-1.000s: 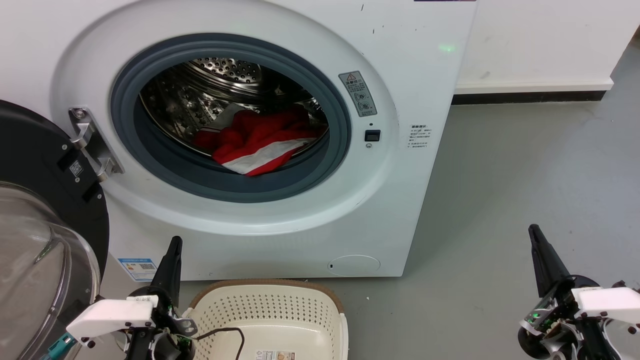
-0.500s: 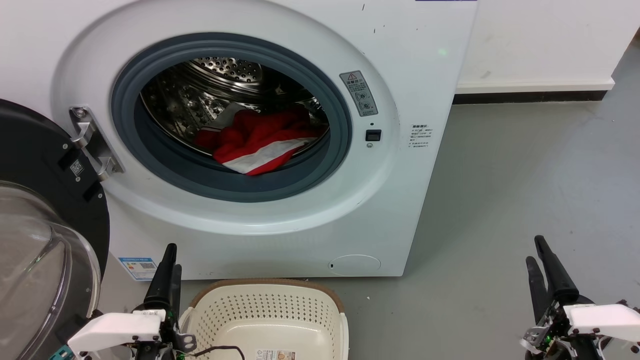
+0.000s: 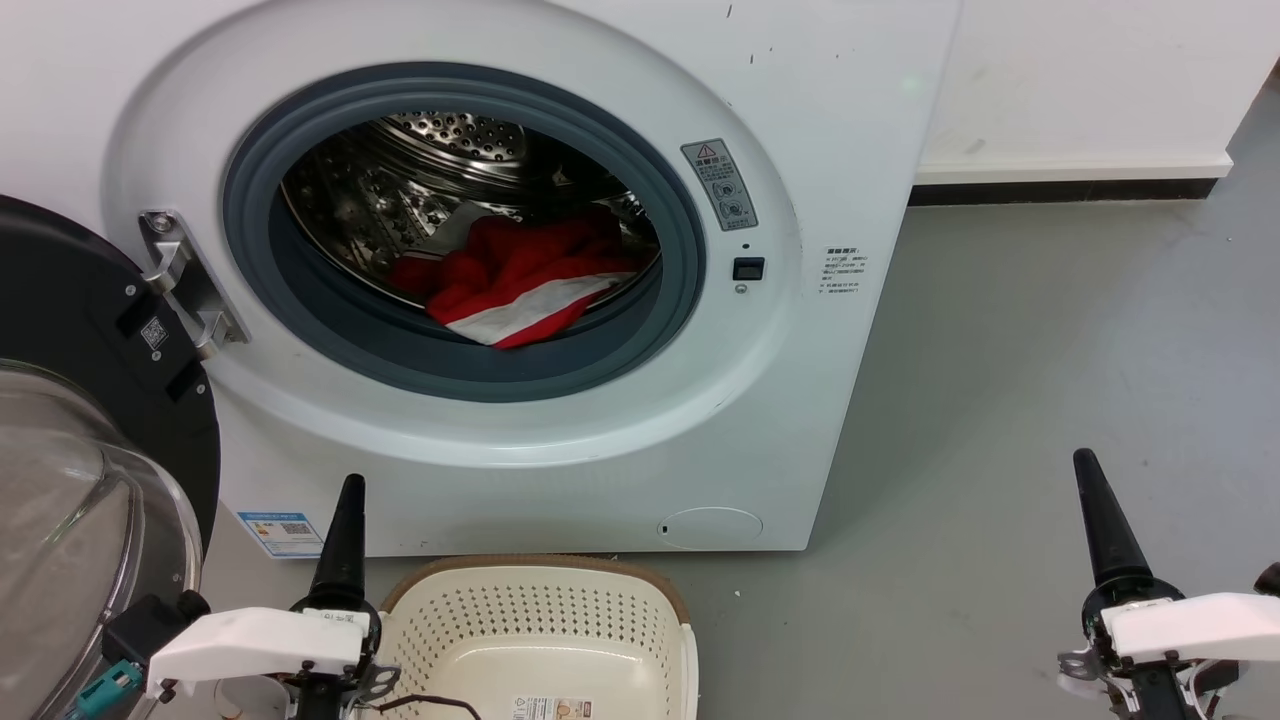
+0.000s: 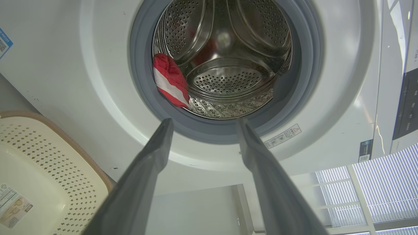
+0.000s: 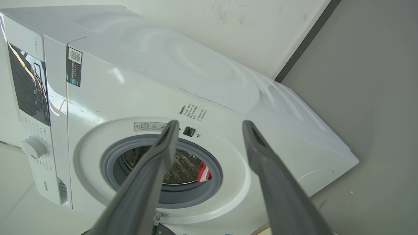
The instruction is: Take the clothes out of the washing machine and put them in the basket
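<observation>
The red clothes (image 3: 520, 280) with a white panel lie bunched low in the steel drum of the white washing machine (image 3: 800, 150), whose porthole stands open. In the left wrist view the clothes (image 4: 169, 81) rest at the porthole's left edge. The cream basket (image 3: 540, 565) sits on the floor below the porthole, nothing showing inside but a label. My left gripper (image 3: 351, 485) points up beside the basket's left rim, open and holding nothing (image 4: 205, 120). My right gripper (image 3: 1086, 462) hovers over the floor right of the machine, open (image 5: 210, 122), aimed at the machine's front (image 5: 130, 91).
The black-framed glass door (image 3: 80, 400) is swung wide open at the left, close to my left arm. Grey floor (image 3: 1050, 330) stretches to the right of the machine up to a white wall with a dark skirting.
Both grippers dipped lower half a second ago and have risen again. The right wrist has turned, so its two fingers now overlap in the head view. The clothes have not moved.
</observation>
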{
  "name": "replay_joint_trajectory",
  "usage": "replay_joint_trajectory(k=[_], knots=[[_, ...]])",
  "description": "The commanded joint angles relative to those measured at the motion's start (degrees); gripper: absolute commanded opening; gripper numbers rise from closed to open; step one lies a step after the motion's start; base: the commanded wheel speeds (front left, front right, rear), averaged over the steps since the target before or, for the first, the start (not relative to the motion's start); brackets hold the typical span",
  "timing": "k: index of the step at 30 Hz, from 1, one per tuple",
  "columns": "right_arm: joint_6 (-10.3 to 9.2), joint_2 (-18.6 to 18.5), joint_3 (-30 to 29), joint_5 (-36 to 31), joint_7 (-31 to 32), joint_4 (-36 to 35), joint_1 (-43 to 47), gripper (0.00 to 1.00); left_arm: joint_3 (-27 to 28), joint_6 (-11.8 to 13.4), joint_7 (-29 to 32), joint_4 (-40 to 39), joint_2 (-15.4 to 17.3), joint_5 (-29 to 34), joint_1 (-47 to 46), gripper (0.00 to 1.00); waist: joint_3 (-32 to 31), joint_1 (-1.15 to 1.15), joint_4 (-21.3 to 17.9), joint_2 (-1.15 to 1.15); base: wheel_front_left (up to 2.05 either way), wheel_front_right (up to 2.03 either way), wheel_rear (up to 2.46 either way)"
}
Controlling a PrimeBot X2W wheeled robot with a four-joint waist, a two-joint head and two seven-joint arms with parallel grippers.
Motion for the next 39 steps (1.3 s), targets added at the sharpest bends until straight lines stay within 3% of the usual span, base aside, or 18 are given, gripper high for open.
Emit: replay_joint_trajectory(k=[1, 16, 39], knots=[[0.00, -0.08, 0.19, -2.19, -0.50, -1.54, -0.12, 1.00, -0.19, 0.28, -0.49, -1.52, 0.17, 1.98, -0.18, 1.00, 0.01, 0.00, 0.01, 0.00, 0.00, 0.00, 0.00], [0.00, -0.06, 3.01, -23.52, -4.10, -6.22, 2.16, 1.00, -3.29, 4.32, -4.07, -4.72, 0.20, 20.79, 1.46, 1.00, -0.09, 0.00, 0.15, 0.00, 0.00, 0.00, 0.00], [0.00, -0.04, 4.60, -41.43, -8.10, -9.70, 4.41, 1.00, -5.47, 6.04, -8.05, -7.15, 0.25, 37.34, 3.48, 1.00, -0.04, 0.00, 0.30, 0.00, 0.00, 0.00, 0.00]])
